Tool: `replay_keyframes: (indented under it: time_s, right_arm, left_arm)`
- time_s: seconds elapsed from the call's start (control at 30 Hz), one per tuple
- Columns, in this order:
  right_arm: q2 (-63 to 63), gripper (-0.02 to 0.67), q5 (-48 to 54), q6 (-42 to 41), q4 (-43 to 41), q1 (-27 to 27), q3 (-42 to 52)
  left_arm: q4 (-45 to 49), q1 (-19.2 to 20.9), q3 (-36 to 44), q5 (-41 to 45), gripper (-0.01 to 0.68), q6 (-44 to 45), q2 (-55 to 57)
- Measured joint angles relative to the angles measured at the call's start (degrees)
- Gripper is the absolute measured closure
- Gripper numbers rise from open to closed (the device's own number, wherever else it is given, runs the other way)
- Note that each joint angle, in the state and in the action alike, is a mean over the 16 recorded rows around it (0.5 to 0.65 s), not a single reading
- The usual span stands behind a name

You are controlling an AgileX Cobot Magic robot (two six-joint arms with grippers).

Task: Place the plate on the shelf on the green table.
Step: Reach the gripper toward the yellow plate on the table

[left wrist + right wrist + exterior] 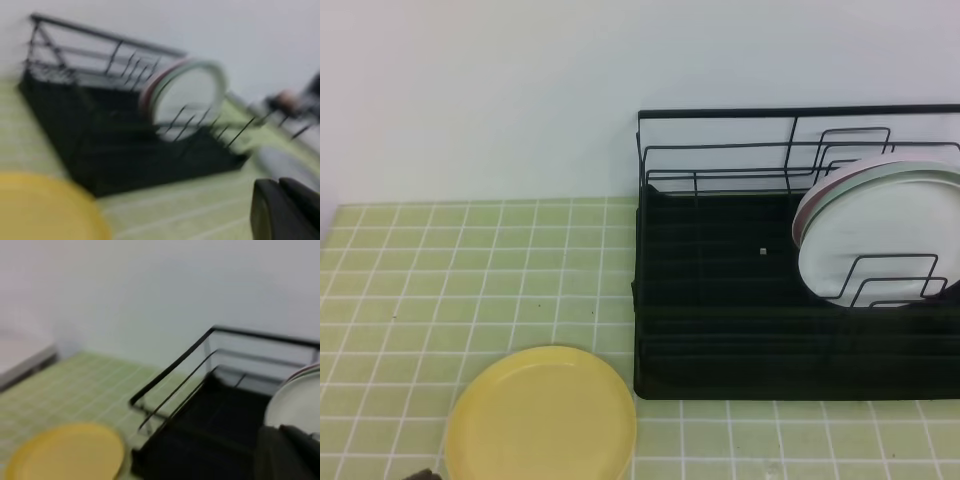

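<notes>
Nearest me, the plate (541,414) lies flat on the green table (440,270), just off the front-left corner of the shelf (740,300), and nothing is touching it. So I judge I am at the very first step: the reach and grasp have not begun.

Of the left gripper (287,210) I see only a dark edge at the bottom right of its wrist view, and that view is blurred, so I cannot tell whether its jaws are apart or together. The same goes for the right gripper (290,452), a dark shape low in its own view; I cannot tell its state either. Neither shows clearly in the high view.

Farther back, the shelf's right end already holds a white plate (880,235) standing on edge between the wire dividers, with what looks like a pink-rimmed plate (810,205) just behind it. The left and middle slots look free.

Next I need a gripper down at the plate's rim with jaws spread. The glossy rim is shallow and may slip, so I would come in low. Then lift, tip it upright, and carry it to a free slot left of the white plate.
</notes>
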Motion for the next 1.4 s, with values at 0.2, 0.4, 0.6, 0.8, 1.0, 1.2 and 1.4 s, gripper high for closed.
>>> replay_keyframes:
  time_s: [0.2, 0.4, 0.6, 0.8, 1.0, 1.2, 1.4]
  right_arm:
    - [5.2, 0.651, 8.4, -1.5, -4.1, 0.2, -2.6]
    - [7.5, 0.651, 15.2, 0.7, -8.1, 0.2, -5.1]
    - [7.9, 0.651, 19.6, 3.3, -9.7, 0.4, -6.7]
    - [7.9, 0.652, 22.7, 4.2, -10.7, 1.2, -7.5]
    - [7.9, 0.652, 24.5, 4.8, -11.8, 2.0, -7.7]
    - [7.9, 0.652, 25.7, 4.8, -11.7, 2.3, -7.7]
    - [7.9, 0.652, 26.6, 4.8, -11.8, 2.2, -7.7]
  left_arm:
    - [12.5, 0.0, -3.1, 4.0, 0.674, -5.2, 6.6]
    - [21.0, 0.0, -5.3, 5.0, 0.675, -9.2, 14.1]
    - [26.7, 0.0, -10.2, 8.0, 0.675, -8.5, 22.9]
    - [33.8, 0.1, -16.8, 11.6, 0.675, -5.7, 33.3]
    - [37.1, 1.7, -22.2, 14.6, 0.675, -1.5, 44.3]
    - [30.4, 7.0, -26.2, 18.3, 0.675, 5.6, 54.9]
    - [21.2, 13.5, -30.1, 22.3, 0.675, 11.6, 64.2]
